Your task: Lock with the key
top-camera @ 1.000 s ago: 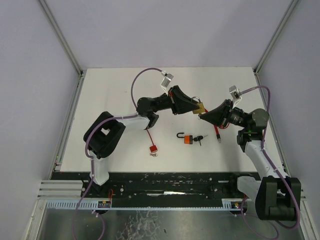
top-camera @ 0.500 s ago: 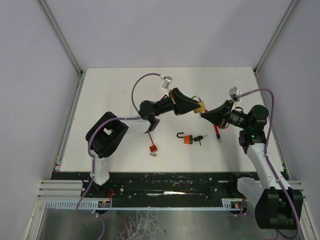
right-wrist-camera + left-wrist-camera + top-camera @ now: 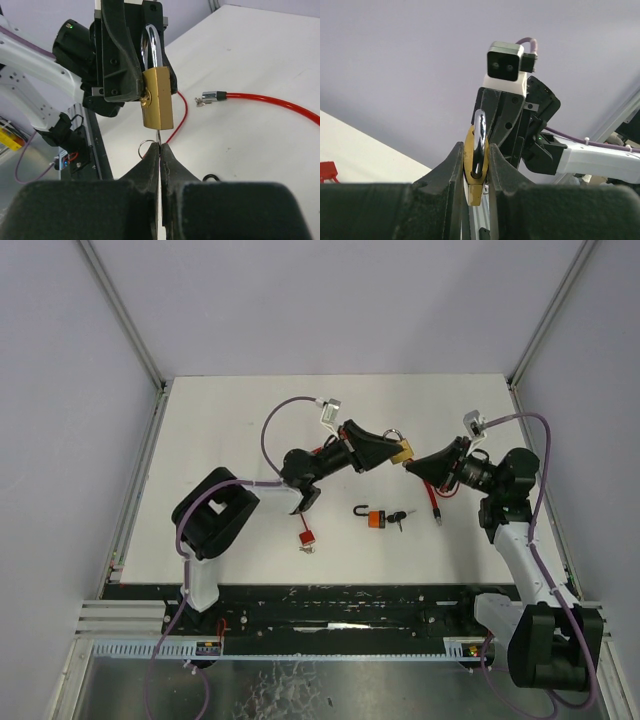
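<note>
A brass padlock (image 3: 401, 451) with a silver shackle hangs in the air over the middle of the table, and my left gripper (image 3: 388, 452) is shut on its body. In the left wrist view the padlock (image 3: 476, 167) sits edge-on between the two pads of the left gripper (image 3: 476, 150). My right gripper (image 3: 160, 146) is shut on a thin key (image 3: 159, 136) just below the padlock (image 3: 157, 105). The key's blade points up and meets the padlock's underside. A key ring (image 3: 145, 148) hangs beside the fingertips. From above, the right gripper (image 3: 410, 463) stands tip to tip with the left one.
On the table below lie an orange padlock (image 3: 375, 518) with an open shackle, black keys (image 3: 398, 517) beside it, a red padlock (image 3: 306, 538) nearer the left arm, and a red cable (image 3: 434, 503) under the right arm.
Both arms have shifted slightly away from the bases and the right gripper's tip has stayed at about the same height. Both grips are unchanged.
</note>
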Tool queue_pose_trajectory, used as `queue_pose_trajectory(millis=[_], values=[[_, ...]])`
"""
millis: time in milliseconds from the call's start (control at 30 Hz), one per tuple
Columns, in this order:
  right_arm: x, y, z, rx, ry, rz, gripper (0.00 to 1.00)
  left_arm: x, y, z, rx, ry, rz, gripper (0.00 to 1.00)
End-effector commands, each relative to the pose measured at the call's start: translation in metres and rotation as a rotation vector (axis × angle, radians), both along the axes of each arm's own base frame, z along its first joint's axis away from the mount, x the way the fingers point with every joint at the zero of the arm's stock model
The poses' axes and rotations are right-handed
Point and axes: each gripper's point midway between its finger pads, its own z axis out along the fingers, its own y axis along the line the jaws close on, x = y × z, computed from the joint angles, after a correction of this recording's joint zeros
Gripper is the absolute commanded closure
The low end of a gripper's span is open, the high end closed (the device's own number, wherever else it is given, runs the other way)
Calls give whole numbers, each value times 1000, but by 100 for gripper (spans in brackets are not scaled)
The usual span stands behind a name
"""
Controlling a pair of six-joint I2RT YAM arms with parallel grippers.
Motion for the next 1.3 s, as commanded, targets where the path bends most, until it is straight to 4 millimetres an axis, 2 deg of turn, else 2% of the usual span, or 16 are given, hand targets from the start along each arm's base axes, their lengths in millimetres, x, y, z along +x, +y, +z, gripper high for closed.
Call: queue_pose_trajectory(millis=[0,133,233,300,400,467,600,700,867,1000,1100,1267], values=[[0,0,36,77,-78,24,100,-37,-5,31,-34,-204,-138,100],[-3,2,40,112,-43,56,100,-47,-6,32,-5,-268,-205,100],[-2,2,41,100,-57,54,97,-39,-1,32,-11,-231,-195,100],[0,0,39,70,-75,33,87,-32,4,35,-30,-186,-177,100],[2,-4,35,-8,-110,-1,64,-19,13,36,-56,-110,-128,100],[3,-8,37,-75,-166,-29,53,-10,22,37,-75,-64,-90,100],[4,-16,38,-207,-258,-63,43,5,35,37,-109,26,-12,100],[4,-21,32,-313,-371,-48,37,20,36,28,-102,131,34,100],[-3,-20,5,-441,-581,40,34,48,32,7,-36,294,137,100],[7,-24,-10,-568,-683,30,34,69,27,-13,61,416,249,100],[15,-29,-12,-619,-683,-15,34,78,23,-25,135,477,343,100],[15,-31,-16,-633,-684,-21,34,79,18,-30,183,495,387,100]])
